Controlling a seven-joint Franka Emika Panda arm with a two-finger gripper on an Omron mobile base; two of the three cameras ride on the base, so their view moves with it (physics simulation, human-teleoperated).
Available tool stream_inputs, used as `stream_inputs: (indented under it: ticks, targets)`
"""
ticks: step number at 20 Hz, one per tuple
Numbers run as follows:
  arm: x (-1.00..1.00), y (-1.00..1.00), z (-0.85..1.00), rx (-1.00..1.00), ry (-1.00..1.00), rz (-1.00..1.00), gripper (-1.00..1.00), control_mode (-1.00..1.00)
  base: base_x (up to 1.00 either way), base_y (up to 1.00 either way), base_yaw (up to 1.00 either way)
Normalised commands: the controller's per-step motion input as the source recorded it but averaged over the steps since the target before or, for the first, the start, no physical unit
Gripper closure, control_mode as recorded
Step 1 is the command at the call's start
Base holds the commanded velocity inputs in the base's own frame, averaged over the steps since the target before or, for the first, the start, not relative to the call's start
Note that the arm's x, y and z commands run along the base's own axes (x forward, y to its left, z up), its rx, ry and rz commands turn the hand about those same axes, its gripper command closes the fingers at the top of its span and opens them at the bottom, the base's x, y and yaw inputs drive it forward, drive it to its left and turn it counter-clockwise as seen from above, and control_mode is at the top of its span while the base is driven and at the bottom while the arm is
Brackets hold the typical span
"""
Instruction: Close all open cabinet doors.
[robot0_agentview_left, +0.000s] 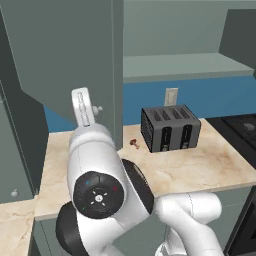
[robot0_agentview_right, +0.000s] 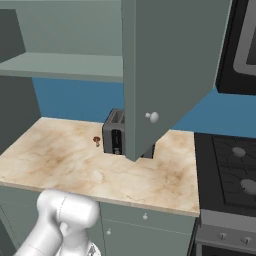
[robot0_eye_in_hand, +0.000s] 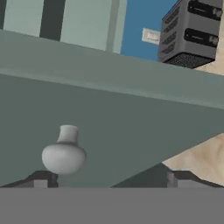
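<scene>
Beside the end effector (robot0_eye_in_hand: 111, 180), a flat matte cabinet door (robot0_eye_in_hand: 131, 127), rounded knob (robot0_eye_in_hand: 64, 154).

White Franka arm: raised from the base, forearm reaching up and forward. Two-finger gripper (robot0_eye_in_hand: 111, 178): dark fingertips (robot0_eye_in_hand: 43, 178) spread well apart.

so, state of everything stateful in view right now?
cabinet door: swung open, out over the counter
knob: beside one fingertip, not gripped
gripper: open, close to the door face
toaster: upright on the counter, slots empty
</scene>
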Motion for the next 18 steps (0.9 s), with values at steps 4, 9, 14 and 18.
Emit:
stream_inputs:
  ticks: [4,9,14,18]
  targets:
    - [0.31,0.04,0.04,0.05,-0.07,-0.18,-1.0,-1.0,0.0,0.0,0.0]
    - [0.1,0.01,0.09,0.08,-0.1,-0.16,-1.0,-1.0,0.0,0.0,0.0]
    - [0.12,-0.12,0.04,0.07,-0.12,-0.15,-1.0,-1.0,0.0,0.0,0.0]
    - [0.24,-0.18,0.01,0.06,-0.08,-0.15,-1.0,-1.0,0.0,0.0,0.0]
